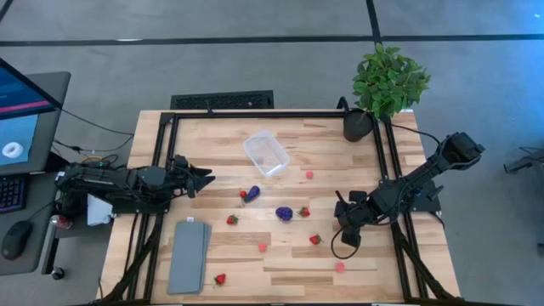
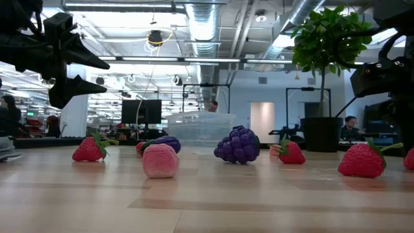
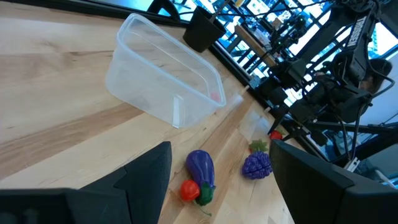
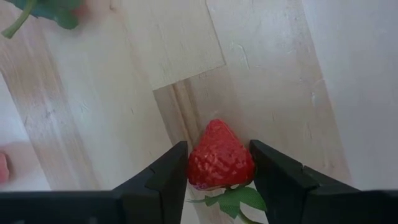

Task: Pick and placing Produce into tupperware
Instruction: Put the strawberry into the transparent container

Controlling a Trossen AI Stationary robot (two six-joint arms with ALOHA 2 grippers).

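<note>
The clear tupperware (image 1: 267, 153) stands empty at the table's far middle. Produce lies scattered on the wood: a purple eggplant (image 1: 252, 194), a grape cluster (image 1: 284, 213), several strawberries such as one (image 1: 315, 239) and small pink pieces such as one (image 1: 262, 247). My right gripper (image 1: 344, 234) points steeply down at the right, shut on a strawberry (image 4: 219, 155) that it hides from above. My left gripper (image 1: 204, 180) hangs open above the left side, facing the tupperware (image 3: 161, 81) and the eggplant (image 3: 200, 168). My right gripper pinches the strawberry's two red sides (image 4: 194, 163) between its two fingers, close to the green leafy end. The fingers come from above, slanting steeply down. The berry's pointed tip faces away from the gripper.
A potted plant (image 1: 387, 85) stands at the far right corner. A flat grey slab (image 1: 189, 255) lies at the near left, with a strawberry (image 1: 219, 278) beside it. Black frame rails (image 1: 161, 170) run along the table's sides.
</note>
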